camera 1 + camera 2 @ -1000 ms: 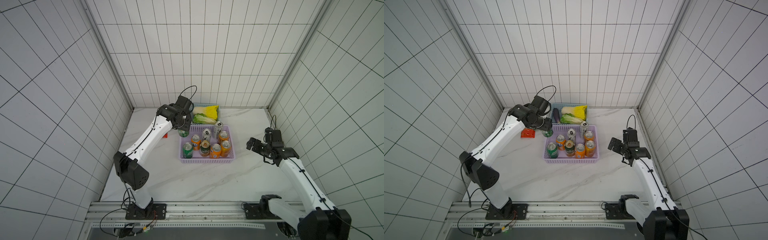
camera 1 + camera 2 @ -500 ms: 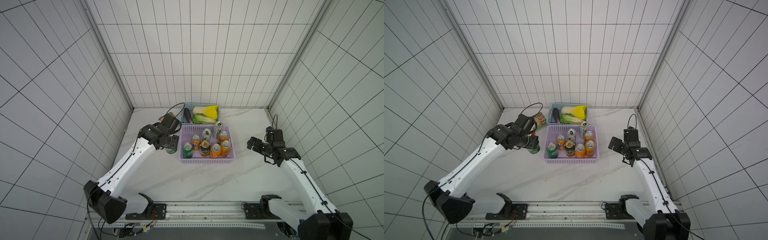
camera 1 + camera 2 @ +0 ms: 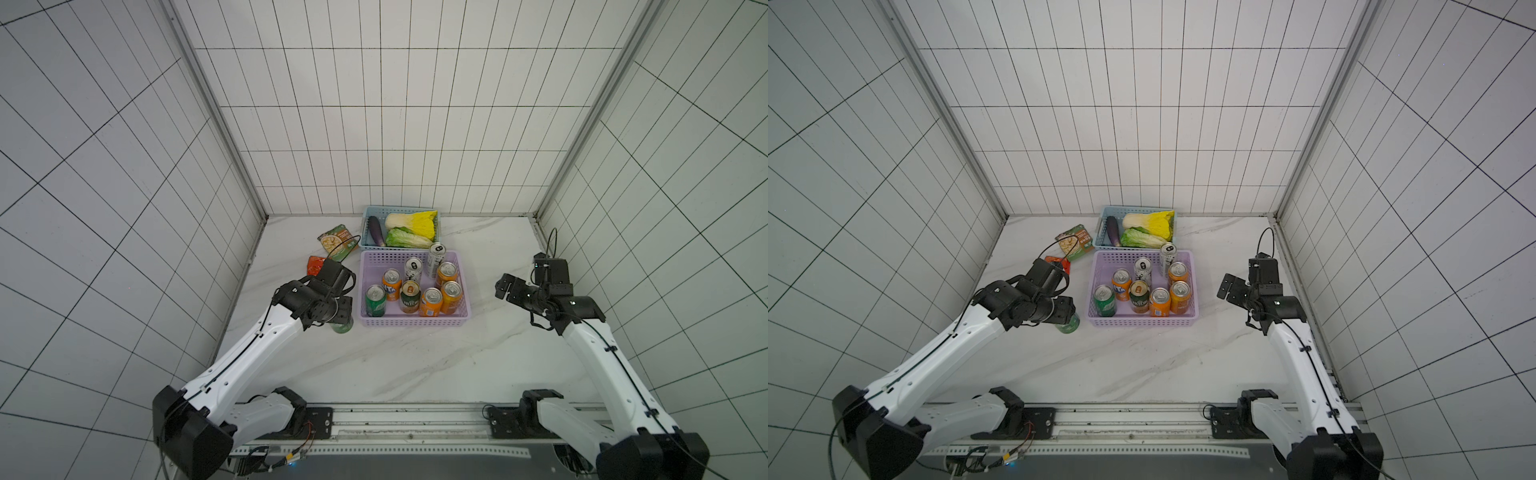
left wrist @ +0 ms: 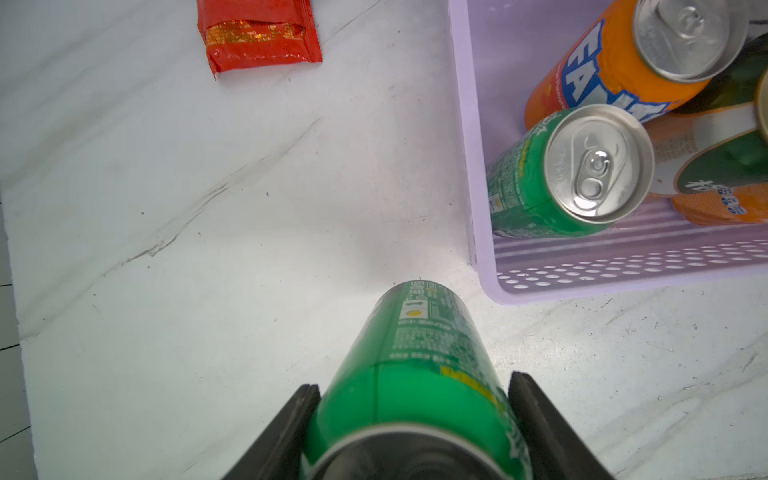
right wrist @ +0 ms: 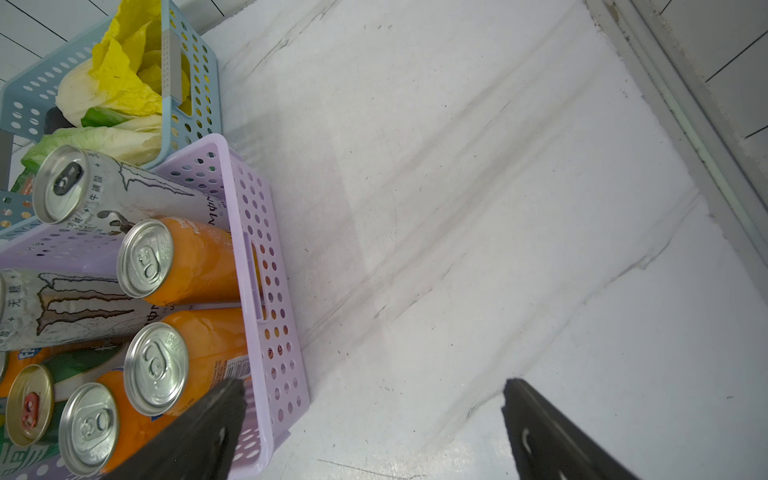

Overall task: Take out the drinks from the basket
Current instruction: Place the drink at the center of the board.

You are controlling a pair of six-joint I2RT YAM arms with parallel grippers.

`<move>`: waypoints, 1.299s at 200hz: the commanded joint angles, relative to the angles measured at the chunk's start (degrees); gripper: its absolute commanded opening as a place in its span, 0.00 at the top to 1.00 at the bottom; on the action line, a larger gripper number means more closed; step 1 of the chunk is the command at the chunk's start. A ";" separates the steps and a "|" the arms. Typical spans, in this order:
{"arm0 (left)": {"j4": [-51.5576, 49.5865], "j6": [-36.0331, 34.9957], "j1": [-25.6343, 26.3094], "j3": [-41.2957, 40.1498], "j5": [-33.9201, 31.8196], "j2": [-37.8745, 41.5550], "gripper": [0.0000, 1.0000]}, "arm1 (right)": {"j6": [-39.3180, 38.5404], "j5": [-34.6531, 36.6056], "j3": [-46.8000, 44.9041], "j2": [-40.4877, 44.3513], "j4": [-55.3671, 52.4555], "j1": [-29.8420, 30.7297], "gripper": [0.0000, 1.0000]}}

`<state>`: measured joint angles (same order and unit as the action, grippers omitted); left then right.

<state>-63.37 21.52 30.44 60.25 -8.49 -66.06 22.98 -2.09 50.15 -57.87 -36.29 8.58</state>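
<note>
My left hand (image 4: 413,399) is clamped on a green can (image 3: 343,326), outside the basket (image 3: 415,323) and just beside its near-left corner. The can is clear of the worktop (image 3: 415,365). Eight more stand inside the basket: another green one (image 3: 375,300), four orange cans (image 3: 430,302), a dark green can (image 3: 410,296) and two silver cans (image 3: 413,269). Right hand (image 3: 1227,289) is spread wide, holding nothing, right of the basket and apart from it.
</note>
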 commanded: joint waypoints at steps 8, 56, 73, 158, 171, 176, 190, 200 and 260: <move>5.92 2.60 0.53 -1.42 1.99 -0.55 0.51 | -0.74 1.19 2.76 1.18 -1.41 -0.53 0.00; 6.89 6.13 1.49 -4.31 -0.12 -2.30 0.51 | -0.92 1.65 2.97 1.45 -1.76 -0.58 0.00; 6.90 6.88 1.71 -5.03 -0.87 -2.70 0.51 | -0.92 1.56 3.07 1.35 -1.76 -0.57 0.00; 9.93 8.23 2.29 -8.61 -1.60 -4.63 0.49 | -1.01 1.56 3.73 0.55 -1.69 -0.50 0.00; 10.62 8.45 2.47 -9.07 -1.73 -5.09 0.48 | -1.01 1.56 3.77 0.54 -1.76 -0.55 0.00; 10.85 8.46 2.60 -9.24 -1.77 -5.25 0.48 | -1.01 1.56 3.78 0.52 -1.74 -0.58 0.00; 11.49 8.69 2.77 -9.81 -2.17 -5.60 0.47 | -1.10 1.65 3.81 0.43 -1.76 -0.54 0.00; 11.98 8.82 2.72 -10.22 -2.28 -5.82 0.45 | -1.10 1.65 3.81 0.53 -1.74 -0.50 0.00; 12.01 8.46 3.05 -10.33 -2.39 -6.17 0.29 | -1.41 1.48 4.23 0.34 -1.92 -0.58 0.00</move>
<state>-54.11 29.85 33.19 49.98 -10.07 -72.05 22.44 -1.19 51.44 -57.49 -37.45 8.58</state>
